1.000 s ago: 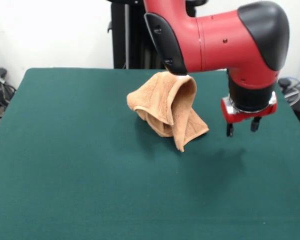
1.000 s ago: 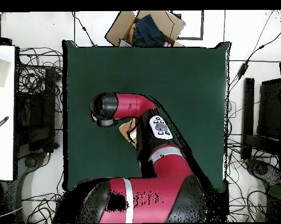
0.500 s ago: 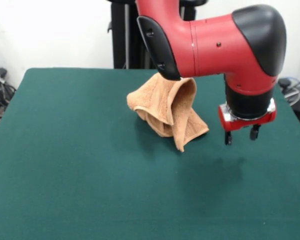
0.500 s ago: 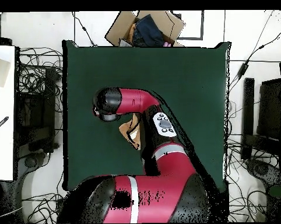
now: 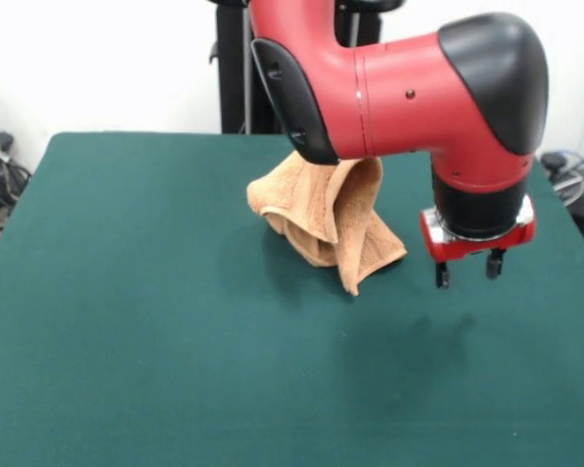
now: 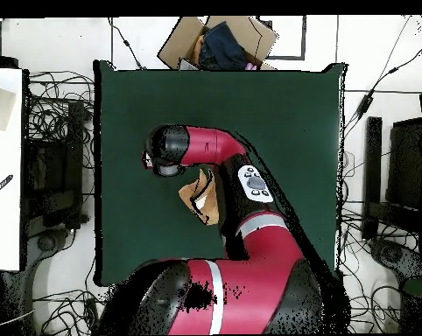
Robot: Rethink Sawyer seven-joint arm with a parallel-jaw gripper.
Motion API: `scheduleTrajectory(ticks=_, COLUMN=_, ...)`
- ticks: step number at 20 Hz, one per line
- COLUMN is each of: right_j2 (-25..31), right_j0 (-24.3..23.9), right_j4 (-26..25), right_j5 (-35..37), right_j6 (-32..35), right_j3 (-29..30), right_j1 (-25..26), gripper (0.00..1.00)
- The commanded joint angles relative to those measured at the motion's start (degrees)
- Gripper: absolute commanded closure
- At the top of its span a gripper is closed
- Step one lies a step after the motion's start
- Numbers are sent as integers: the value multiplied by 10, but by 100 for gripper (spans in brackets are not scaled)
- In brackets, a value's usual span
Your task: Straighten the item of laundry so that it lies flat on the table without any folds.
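Note:
The orange-tan towel (image 5: pixel 329 219) lies crumpled in a folded heap on the green table (image 5: pixel 127 321), right of centre in the front view. Its upper part is hidden behind the red arm. In the overhead view only a piece of the towel (image 6: pixel 204 194) shows beside the arm. My gripper (image 5: pixel 464 270) hangs above the cloth to the right of the towel, apart from it. Its two short black fingers (image 5: pixel 442 276) stand apart and hold nothing. In the overhead view the gripper is hidden under the black wrist.
The red arm (image 5: pixel 389 88) reaches across above the towel. A cardboard box (image 6: pixel 219 39) with dark things in it stands beyond the table's far edge in the overhead view. Cables lie on the floor at both sides of the table.
The gripper has come toward the camera, staying right of the towel. The towel has not moved.

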Motion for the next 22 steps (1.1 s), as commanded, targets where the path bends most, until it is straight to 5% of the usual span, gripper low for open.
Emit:
scheduleTrajectory(ticks=1, right_j2=54, right_j0=-11, right_j4=-5, right_j5=65, right_j6=-40, right_j3=-7, right_j1=6, gripper=0)
scheduleTrajectory(ticks=22, right_j2=72, right_j0=-46, right_j4=-12, right_j5=149, right_j6=-79, right_j3=-61, right_j1=24, gripper=0)
